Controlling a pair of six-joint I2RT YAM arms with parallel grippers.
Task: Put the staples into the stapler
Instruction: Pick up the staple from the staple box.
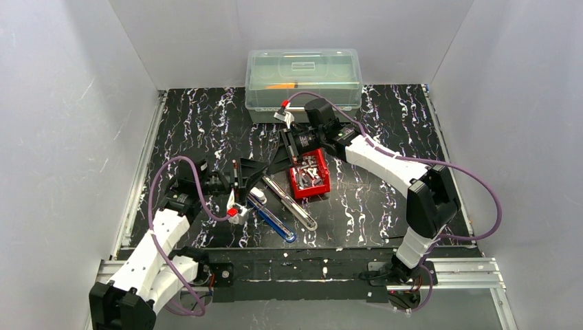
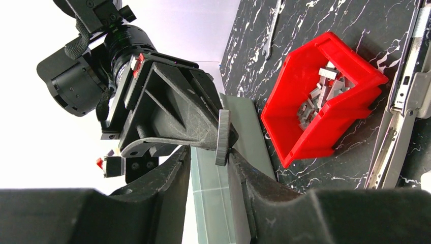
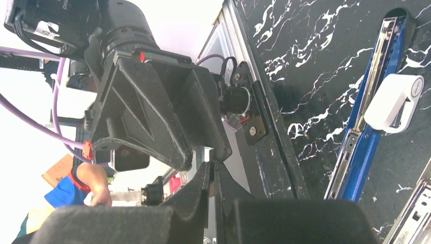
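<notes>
The left arm and right arm had white shells over black joints and black bases. A purple cable looped from each. The left gripper and right gripper were matte black, ribbed and triangular, with a knurled wheel and a small red tab.

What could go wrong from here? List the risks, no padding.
1. The left gripper and right gripper point at each other at close range beside the opened stapler; they could collide.
2. The right gripper is shut, but none of the staples from the red bin shows between its fingers; the pick may have failed.
</notes>
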